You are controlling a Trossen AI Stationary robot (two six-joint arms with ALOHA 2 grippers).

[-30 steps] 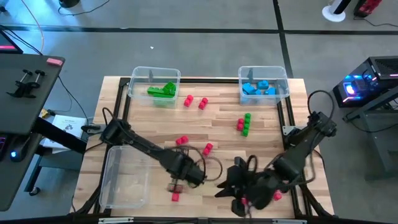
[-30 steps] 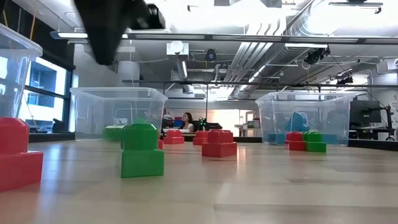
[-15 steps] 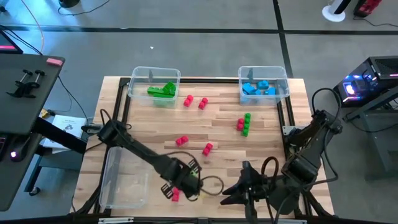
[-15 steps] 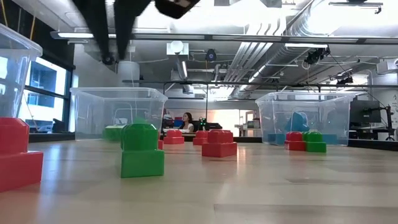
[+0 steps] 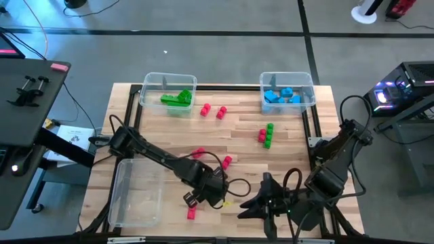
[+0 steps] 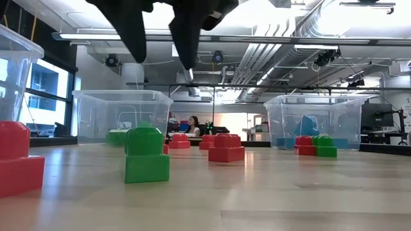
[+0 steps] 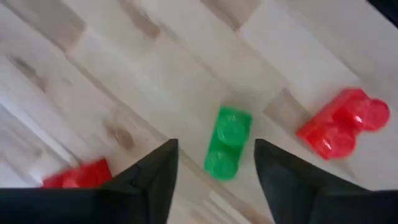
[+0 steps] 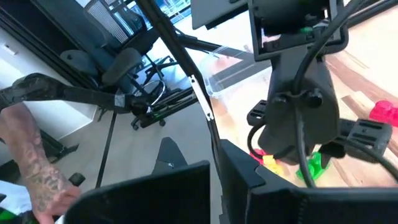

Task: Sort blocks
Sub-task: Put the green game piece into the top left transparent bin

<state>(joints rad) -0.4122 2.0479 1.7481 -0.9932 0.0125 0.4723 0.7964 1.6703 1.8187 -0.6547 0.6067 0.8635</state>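
Observation:
My left gripper (image 5: pixel 198 196) (image 7: pixel 214 165) hangs open over the table's near middle, well above the wood in the low view (image 6: pixel 159 45). Its fingers stand on either side of a small green brick (image 7: pixel 227 143) (image 6: pixel 146 154) that lies flat on the table below, untouched. Red bricks lie close by (image 7: pixel 342 124) (image 5: pixel 190 213) (image 5: pixel 226 161) (image 5: pixel 197 154). My right gripper (image 5: pixel 245 210) (image 8: pixel 214 168) is shut with nothing in it, high over the near edge, pointing toward the left arm.
At the far edge stand a clear bin (image 5: pixel 146 91) with green bricks (image 5: pixel 178 99) and another (image 5: pixel 263 85) with blue bricks (image 5: pixel 281 96). Another clear bin (image 5: pixel 122 196) sits at the near left. Two red bricks (image 5: pixel 213 110) and a green-and-red cluster (image 5: pixel 266 134) lie mid-table.
My left gripper has opened and shifted slightly toward the table's right, staying high over the green brick, which has not moved. My right arm has risen a little, its gripper still shut.

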